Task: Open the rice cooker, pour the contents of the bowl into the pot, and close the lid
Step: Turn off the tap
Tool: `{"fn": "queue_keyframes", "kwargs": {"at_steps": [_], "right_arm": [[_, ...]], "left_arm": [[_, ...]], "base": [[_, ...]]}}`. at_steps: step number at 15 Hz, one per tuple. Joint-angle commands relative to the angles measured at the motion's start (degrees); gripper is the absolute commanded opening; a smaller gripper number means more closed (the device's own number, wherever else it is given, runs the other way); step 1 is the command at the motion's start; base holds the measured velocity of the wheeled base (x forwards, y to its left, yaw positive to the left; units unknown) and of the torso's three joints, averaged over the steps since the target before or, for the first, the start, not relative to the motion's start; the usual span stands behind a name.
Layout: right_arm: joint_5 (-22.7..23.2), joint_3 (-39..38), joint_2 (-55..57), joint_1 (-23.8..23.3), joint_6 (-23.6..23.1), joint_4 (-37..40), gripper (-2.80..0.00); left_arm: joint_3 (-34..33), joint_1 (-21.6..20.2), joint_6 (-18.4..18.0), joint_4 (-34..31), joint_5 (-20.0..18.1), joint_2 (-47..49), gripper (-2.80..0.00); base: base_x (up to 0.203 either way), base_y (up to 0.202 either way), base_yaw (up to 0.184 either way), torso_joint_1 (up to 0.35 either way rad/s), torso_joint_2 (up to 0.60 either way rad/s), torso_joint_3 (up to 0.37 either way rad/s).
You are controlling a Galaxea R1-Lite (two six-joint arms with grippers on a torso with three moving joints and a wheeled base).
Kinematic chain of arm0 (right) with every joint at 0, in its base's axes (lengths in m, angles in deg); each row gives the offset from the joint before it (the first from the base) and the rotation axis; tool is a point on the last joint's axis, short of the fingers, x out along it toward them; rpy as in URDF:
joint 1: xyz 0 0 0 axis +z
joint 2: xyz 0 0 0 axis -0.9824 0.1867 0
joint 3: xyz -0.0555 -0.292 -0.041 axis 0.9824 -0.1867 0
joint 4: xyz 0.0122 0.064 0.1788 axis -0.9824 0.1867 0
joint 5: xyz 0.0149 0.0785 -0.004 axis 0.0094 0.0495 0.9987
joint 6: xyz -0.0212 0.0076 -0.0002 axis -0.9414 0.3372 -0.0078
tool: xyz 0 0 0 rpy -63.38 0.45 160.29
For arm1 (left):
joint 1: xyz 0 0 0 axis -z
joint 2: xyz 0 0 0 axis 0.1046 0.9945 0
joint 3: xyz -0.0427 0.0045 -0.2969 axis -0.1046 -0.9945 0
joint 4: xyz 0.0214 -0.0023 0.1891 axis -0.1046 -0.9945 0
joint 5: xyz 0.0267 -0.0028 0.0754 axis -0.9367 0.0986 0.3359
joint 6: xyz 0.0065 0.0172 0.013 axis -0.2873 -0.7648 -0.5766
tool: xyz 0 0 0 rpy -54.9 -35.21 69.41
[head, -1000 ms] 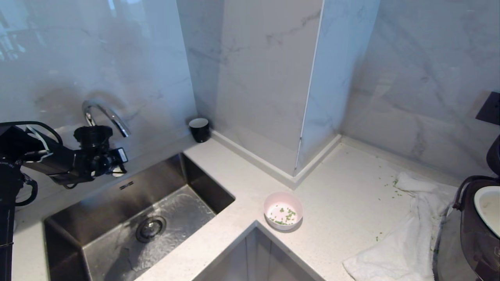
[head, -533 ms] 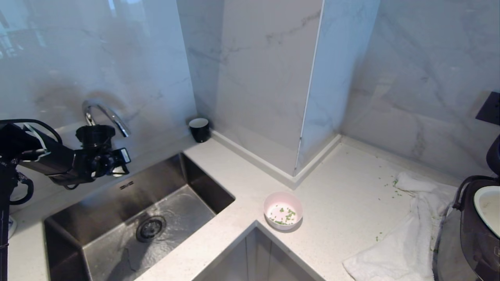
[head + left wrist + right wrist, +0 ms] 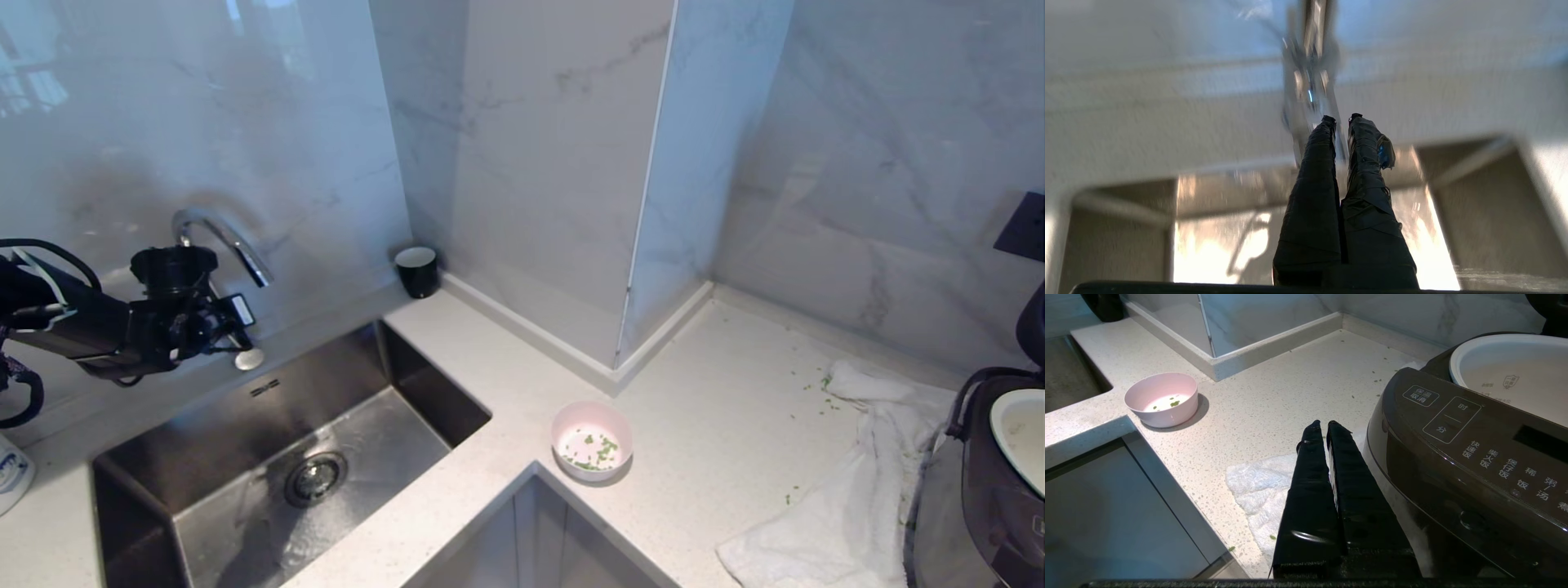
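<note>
The pink bowl (image 3: 592, 441) of green bits (image 3: 602, 449) sits on the tabletop (image 3: 718, 425). The left gripper (image 3: 1342, 119), fingers closed and empty, hangs by the faucet (image 3: 220, 237) above the sink (image 3: 269, 457). The right gripper (image 3: 1323, 424), likewise closed, rests beside the open rice cooker (image 3: 1470, 457).

I count one bowl (image 3: 592, 439), one rice cooker (image 3: 1470, 465) with one pot (image 3: 1511, 371), and one towel (image 3: 841, 498). One sink (image 3: 277, 457), one faucet (image 3: 222, 237) and one black cup (image 3: 416, 271) complete the count.
</note>
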Motion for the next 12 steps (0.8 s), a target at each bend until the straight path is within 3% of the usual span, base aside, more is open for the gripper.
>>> {"fn": "queue_keyframes", "kwargs": {"at_steps": [1,12], "right_arm": [[0.0,0.0,0.1,0.0,-0.1,0.0,-2.80],[0.0,0.0,0.1,0.0,0.0,0.1,-2.80]], "left_arm": [[2.0,-0.5,0.4,0.3,0.1,0.1,-2.80],[5.8,-0.4,0.9,0.3,0.4,5.4,-2.80]], "base": [[0.000,0.000,0.000,0.000,0.00,0.000],[0.000,0.000,0.000,0.000,0.00,0.000]]}}
